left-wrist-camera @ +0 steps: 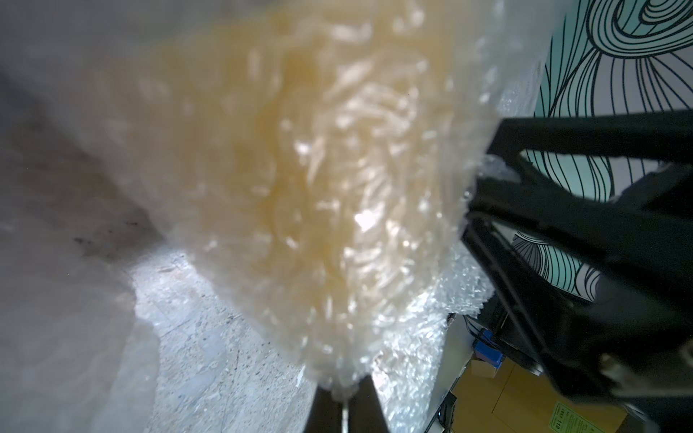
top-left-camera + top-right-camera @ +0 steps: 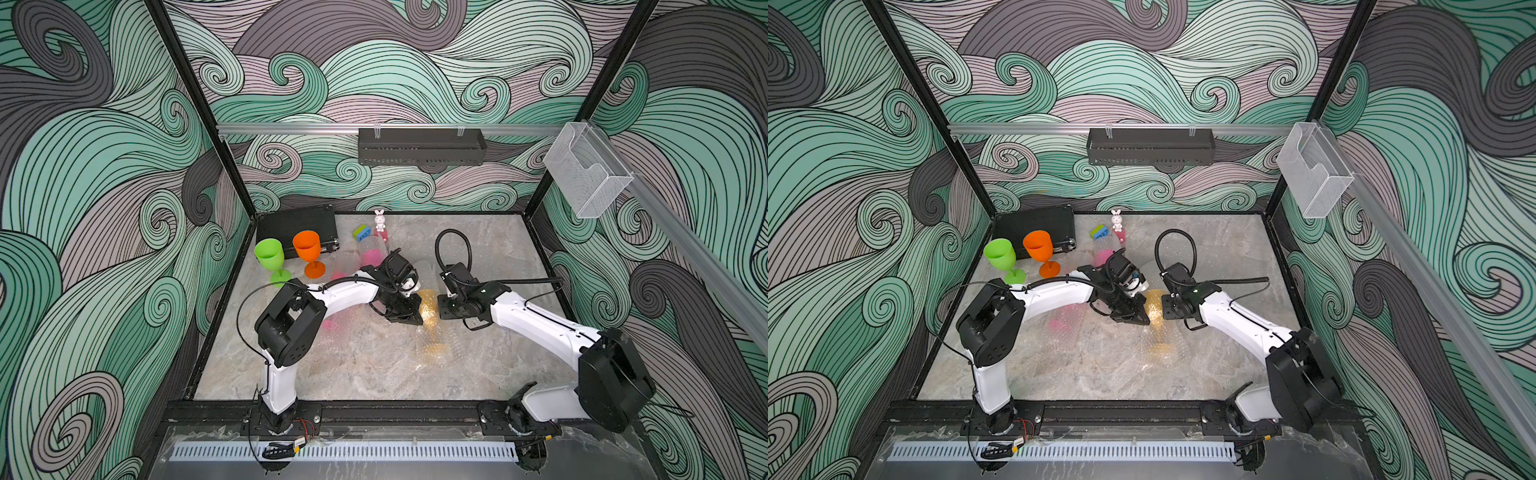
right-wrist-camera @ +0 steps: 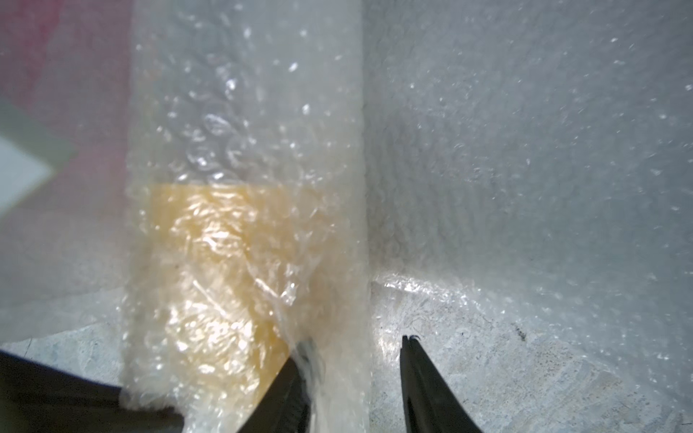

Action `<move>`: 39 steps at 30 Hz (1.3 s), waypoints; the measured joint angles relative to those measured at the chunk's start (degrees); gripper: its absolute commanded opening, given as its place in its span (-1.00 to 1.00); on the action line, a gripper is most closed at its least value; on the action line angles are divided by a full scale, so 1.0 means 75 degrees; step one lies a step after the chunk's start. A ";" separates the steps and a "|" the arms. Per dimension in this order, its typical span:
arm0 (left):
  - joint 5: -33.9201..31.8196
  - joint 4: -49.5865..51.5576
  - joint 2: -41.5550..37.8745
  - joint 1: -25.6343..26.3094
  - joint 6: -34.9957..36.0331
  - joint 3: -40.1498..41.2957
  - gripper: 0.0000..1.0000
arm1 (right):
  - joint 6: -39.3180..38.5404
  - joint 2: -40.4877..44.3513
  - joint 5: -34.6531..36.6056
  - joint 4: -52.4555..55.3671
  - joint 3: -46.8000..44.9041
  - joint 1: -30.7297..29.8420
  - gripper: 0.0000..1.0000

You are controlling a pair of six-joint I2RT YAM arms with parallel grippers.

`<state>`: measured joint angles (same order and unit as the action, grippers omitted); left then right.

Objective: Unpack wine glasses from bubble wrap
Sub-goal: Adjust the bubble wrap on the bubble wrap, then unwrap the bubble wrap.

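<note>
Marbled worktop [image 2: 374, 374] with a wrap tube [image 2: 434, 328] lying mid-way, long axis running away from the robot, yellow goblet [image 2: 428, 303] inside. Left claw [image 1: 343, 403] is clamped on its left side; right claw [image 3: 352, 343], jaws parted, straddles its right edge, equally near

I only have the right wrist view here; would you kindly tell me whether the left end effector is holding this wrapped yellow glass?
Observer: Yes, the left end effector is pinched shut on the bubble wrap around the yellow glass.
Operator: Thank you. Are any glasses unwrapped?
Observer: Two stand bare and upright at the far left: a green glass and an orange glass.
Operator: Which others are wrapped?
Observer: A pink glass shows through wrap beneath the left arm, and a second pink glass near the rabbit.
</note>
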<state>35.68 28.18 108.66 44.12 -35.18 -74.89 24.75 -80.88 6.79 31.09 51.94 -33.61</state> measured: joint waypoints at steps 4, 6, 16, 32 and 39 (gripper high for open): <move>0.0017 -0.0038 0.0000 0.0017 0.0003 0.0000 -1.00 | -0.0087 -0.0128 0.0163 -0.0093 0.0242 0.0067 -0.16; 0.0023 -0.0082 0.0000 0.0044 0.0003 0.0000 -1.00 | -0.0125 -0.0262 0.0181 -0.0169 0.0382 0.0099 -0.16; 0.0015 -0.0096 0.0000 0.0055 0.0026 -0.0012 -1.00 | -0.0230 -0.0423 -0.0289 -0.0638 0.0329 0.0143 -0.14; 0.0017 0.0154 0.0000 0.0055 0.0219 -0.0268 -1.00 | 0.0219 -0.0012 -0.0239 -0.1644 -0.0545 0.0149 -0.14; 0.0020 0.0061 0.0000 0.0055 0.0300 -0.0265 -1.00 | 0.0163 -0.0367 -0.0128 -0.1906 -0.0493 0.0289 -0.23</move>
<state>35.83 28.64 108.66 44.53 -32.93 -76.88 25.98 -83.64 5.82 16.80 48.25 -31.44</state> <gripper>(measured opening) 0.048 0.398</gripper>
